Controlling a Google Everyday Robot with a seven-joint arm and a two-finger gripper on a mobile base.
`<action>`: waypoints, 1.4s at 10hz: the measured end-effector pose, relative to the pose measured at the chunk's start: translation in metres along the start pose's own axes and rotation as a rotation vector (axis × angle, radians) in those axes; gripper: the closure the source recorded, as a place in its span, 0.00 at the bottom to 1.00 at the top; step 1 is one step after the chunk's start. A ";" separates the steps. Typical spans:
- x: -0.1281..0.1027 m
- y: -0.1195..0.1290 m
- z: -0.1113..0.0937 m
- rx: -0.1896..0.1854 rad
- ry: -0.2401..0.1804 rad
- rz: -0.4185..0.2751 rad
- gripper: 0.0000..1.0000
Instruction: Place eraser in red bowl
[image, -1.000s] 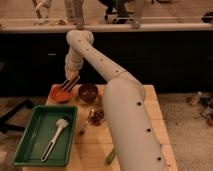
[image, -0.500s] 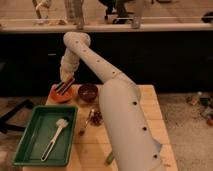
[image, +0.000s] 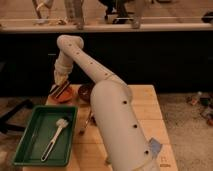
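The red bowl (image: 64, 96) sits at the table's far left corner, just behind the green tray. The eraser (image: 60, 90), dark with pale stripes, is at the bowl's top, tilted across it. I cannot tell if it rests in the bowl or hangs just above it. My gripper (image: 61, 80) is directly above the eraser, at the end of the white arm that reaches in from the lower right. I cannot tell whether it touches the eraser.
A dark bowl (image: 85, 92) stands right of the red bowl. A green tray (image: 30, 142) at the front left holds a white brush (image: 56, 135). A blue-grey sponge (image: 155, 146) lies at the front right. The wooden table (image: 145, 110) ends close behind the bowls.
The gripper has drifted a little to the left over the red bowl, and the eraser under it has shifted left with it.
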 end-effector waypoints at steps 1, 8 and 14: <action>-0.002 -0.004 0.005 -0.007 -0.002 -0.003 1.00; 0.012 -0.015 0.034 -0.043 0.007 0.032 1.00; 0.020 -0.020 0.036 -0.051 0.018 0.046 0.93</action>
